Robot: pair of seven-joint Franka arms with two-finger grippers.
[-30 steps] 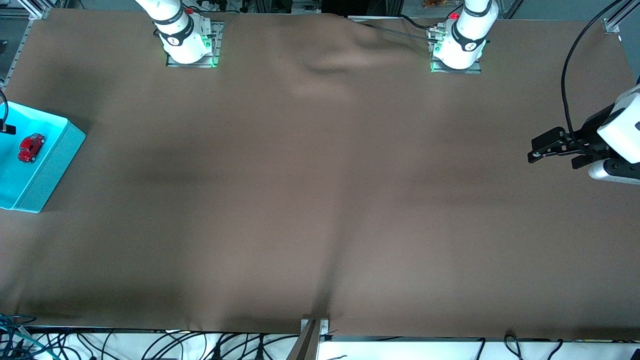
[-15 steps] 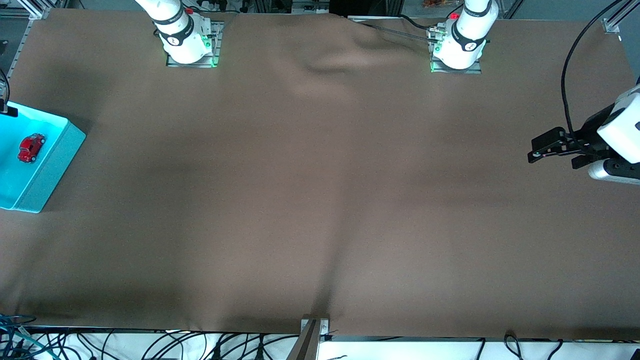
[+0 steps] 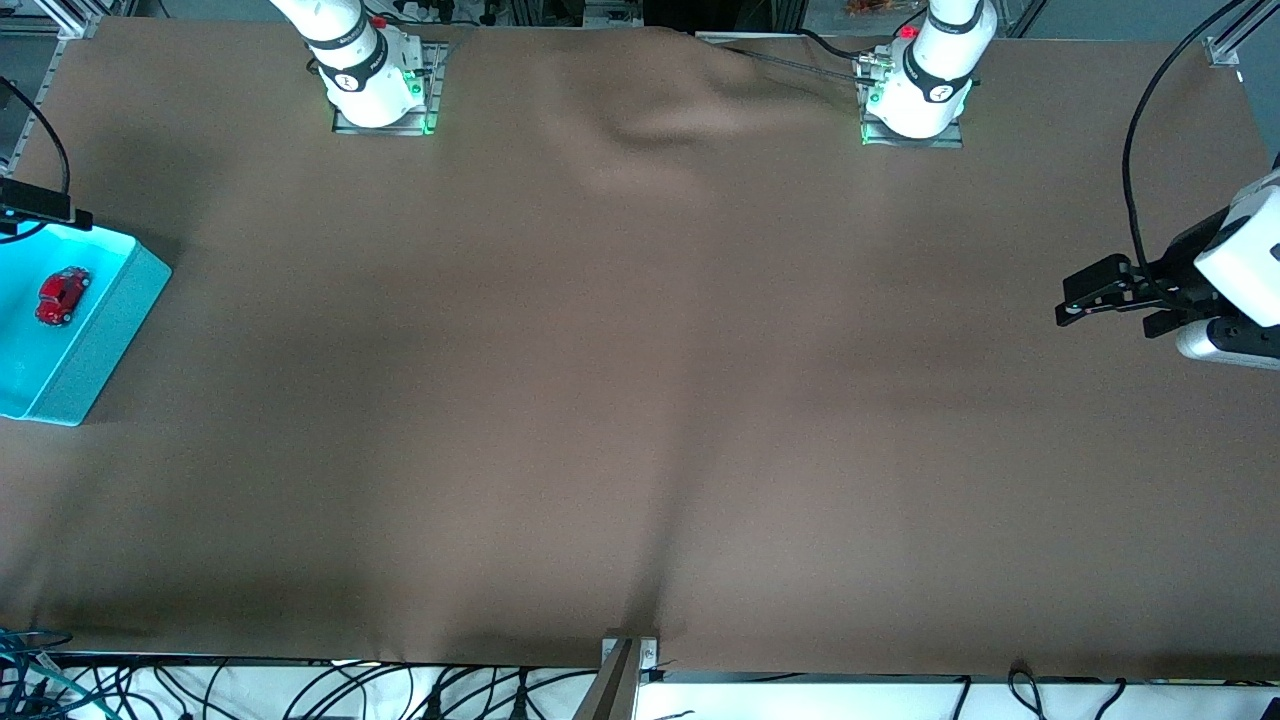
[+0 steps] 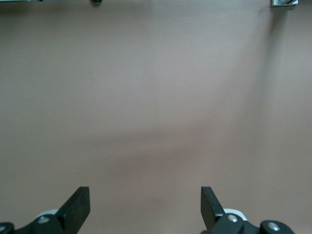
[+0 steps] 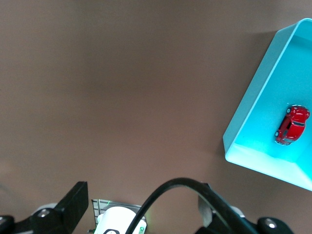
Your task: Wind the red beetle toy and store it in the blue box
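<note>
Storing looks done: red beetle toy (image 3: pixel 62 295) lies in blue box (image 3: pixel 100 335). Right pincer (image 5: pixel 141 207) and left pincer (image 4: pixel 145 207), both apart and empty, over the bare counter (image 3: pixel 640 400); next, park.

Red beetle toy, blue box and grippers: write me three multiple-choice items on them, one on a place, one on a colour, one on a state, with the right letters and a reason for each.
1. Where is the red beetle toy?
A. On the bare cloth
B. Inside the blue box
C. In a gripper

2. What colour is the table covering?
A. Brown
B. White
C. Green

3. How do the left gripper's fingers stand?
A. Shut on the toy
B. Shut on nothing
C. Apart, holding nothing

Key: 1 B, the toy lies on the box's floor in the front and right wrist views. 2 A, brown cloth spans the table. 3 C, the left wrist view shows only cloth between the spread fingers; the right gripper, above the cloth beside the box, is open too.
</note>
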